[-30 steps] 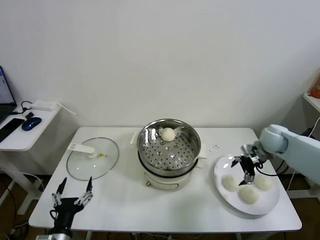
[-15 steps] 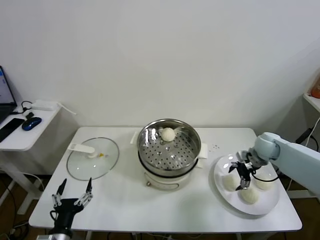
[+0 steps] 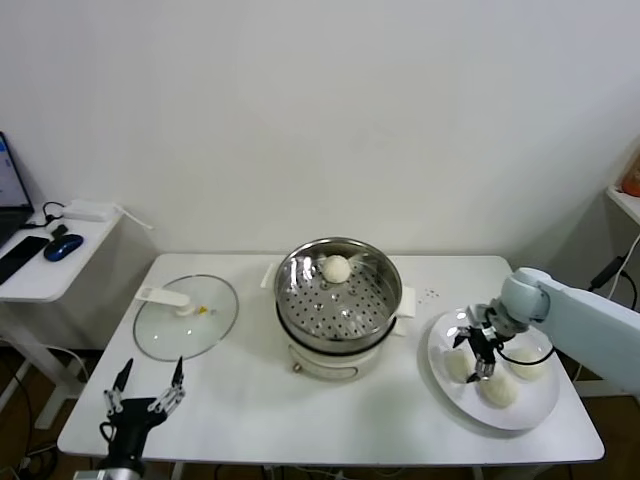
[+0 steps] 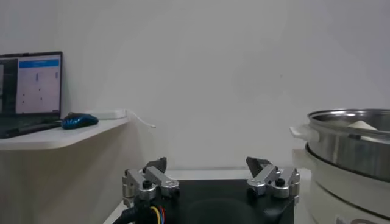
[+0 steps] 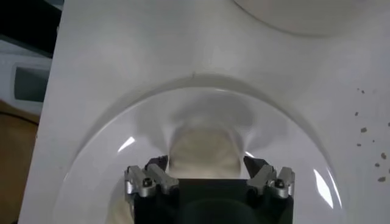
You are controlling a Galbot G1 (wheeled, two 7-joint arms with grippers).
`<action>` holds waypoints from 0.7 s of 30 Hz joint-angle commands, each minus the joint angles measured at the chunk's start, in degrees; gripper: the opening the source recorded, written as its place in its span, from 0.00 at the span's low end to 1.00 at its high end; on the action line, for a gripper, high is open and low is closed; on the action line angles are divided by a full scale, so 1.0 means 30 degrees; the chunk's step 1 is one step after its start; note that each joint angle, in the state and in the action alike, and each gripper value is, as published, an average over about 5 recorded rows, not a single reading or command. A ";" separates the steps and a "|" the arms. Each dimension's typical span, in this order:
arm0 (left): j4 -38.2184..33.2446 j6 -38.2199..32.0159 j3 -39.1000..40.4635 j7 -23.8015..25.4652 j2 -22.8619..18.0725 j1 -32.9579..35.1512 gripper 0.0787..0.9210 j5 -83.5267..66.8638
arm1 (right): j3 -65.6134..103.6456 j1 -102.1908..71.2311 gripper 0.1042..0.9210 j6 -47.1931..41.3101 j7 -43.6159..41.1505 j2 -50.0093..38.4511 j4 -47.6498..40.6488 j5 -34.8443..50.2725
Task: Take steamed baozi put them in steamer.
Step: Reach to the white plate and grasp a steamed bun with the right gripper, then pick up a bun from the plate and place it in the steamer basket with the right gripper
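Note:
The steel steamer [image 3: 338, 298] stands on its cream pot base in the table's middle, with one off-white baozi [image 3: 336, 268] inside at the back. Three more baozi lie on the white plate [image 3: 523, 411] at the right. My right gripper [image 3: 473, 354] is open and low over the plate, its fingers on either side of the nearest baozi [image 3: 459, 367]. In the right wrist view that baozi [image 5: 203, 153] lies between the open fingers. My left gripper [image 3: 146, 390] is open and parked at the table's front left corner.
A glass lid with a white handle [image 3: 186, 314] lies left of the steamer. A side table at far left holds a mouse [image 3: 62, 246] and a laptop. The steamer's rim [image 4: 347, 119] shows in the left wrist view.
My right gripper has moved left and down over the plate, from above the middle of the buns to straddling the leftmost one. The left arm has not moved.

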 commanded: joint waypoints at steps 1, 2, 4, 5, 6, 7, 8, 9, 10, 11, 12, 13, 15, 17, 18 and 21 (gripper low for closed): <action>0.0011 0.0004 0.0008 -0.0009 0.0025 -0.0029 0.88 0.0028 | 0.0081 -0.0122 0.79 0.0007 -0.0034 0.0108 -0.0108 -0.0060; 0.0013 0.0005 0.0009 -0.0010 0.0025 -0.0035 0.88 0.0031 | 0.0079 -0.0122 0.78 0.0003 -0.0038 0.0102 -0.0095 -0.0057; 0.0019 0.0006 0.0012 -0.0013 0.0032 -0.0041 0.88 0.0035 | 0.0075 -0.0122 0.76 -0.0005 -0.0047 0.0086 -0.0068 -0.0061; 0.0024 0.0006 0.0012 -0.0014 0.0039 -0.0041 0.88 0.0036 | 0.0077 -0.0122 0.75 -0.0004 -0.0050 0.0077 -0.0055 -0.0062; 0.0030 0.0005 0.0012 -0.0016 0.0051 -0.0041 0.88 0.0036 | 0.0085 -0.0118 0.74 -0.0005 -0.0050 0.0066 -0.0042 -0.0052; 0.0037 0.0004 0.0011 -0.0017 0.0062 -0.0044 0.88 0.0038 | 0.0098 -0.0105 0.73 -0.0006 -0.0052 0.0049 -0.0026 -0.0040; 0.0041 0.0006 0.0010 -0.0019 0.0072 -0.0048 0.88 0.0040 | 0.0112 -0.0088 0.72 -0.0006 -0.0054 0.0026 -0.0005 -0.0023; 0.0045 0.0007 0.0008 -0.0020 0.0084 -0.0054 0.88 0.0040 | 0.0126 -0.0057 0.72 -0.0007 -0.0059 -0.0006 0.0029 0.0000; 0.0047 0.0008 0.0005 -0.0021 0.0092 -0.0063 0.88 0.0041 | 0.0145 -0.0012 0.72 -0.0014 -0.0065 -0.0059 0.0074 0.0034; 0.0048 0.0012 0.0001 -0.0022 0.0094 -0.0074 0.88 0.0042 | 0.0159 0.0052 0.72 -0.0028 -0.0073 -0.0124 0.0136 0.0092; 0.0046 0.0017 -0.0001 -0.0024 0.0094 -0.0086 0.88 0.0041 | 0.0137 0.0153 0.71 -0.0058 -0.0078 -0.0213 0.0222 0.0199; 0.0044 0.0019 -0.0003 -0.0025 0.0091 -0.0098 0.88 0.0040 | 0.0086 0.0313 0.71 -0.0099 -0.0084 -0.0324 0.0340 0.0348; 0.0037 0.0030 -0.0004 -0.0028 0.0075 -0.0129 0.88 0.0040 | -0.0147 0.0771 0.71 -0.0213 -0.0090 -0.0576 0.0609 0.0730; 0.0016 0.0041 0.0000 -0.0029 0.0059 -0.0165 0.88 0.0038 | -0.0591 0.1531 0.71 -0.0343 -0.0092 -0.0862 0.0910 0.1234; 0.0000 0.0049 0.0001 -0.0030 0.0050 -0.0186 0.88 0.0035 | -0.0879 0.2046 0.71 -0.0418 -0.0092 -0.1005 0.1048 0.1539; -0.0059 0.0059 0.0006 -0.0017 0.0027 -0.0248 0.88 0.0035 | -0.2030 0.4007 0.71 -0.0798 -0.0126 -0.1403 0.1501 0.2846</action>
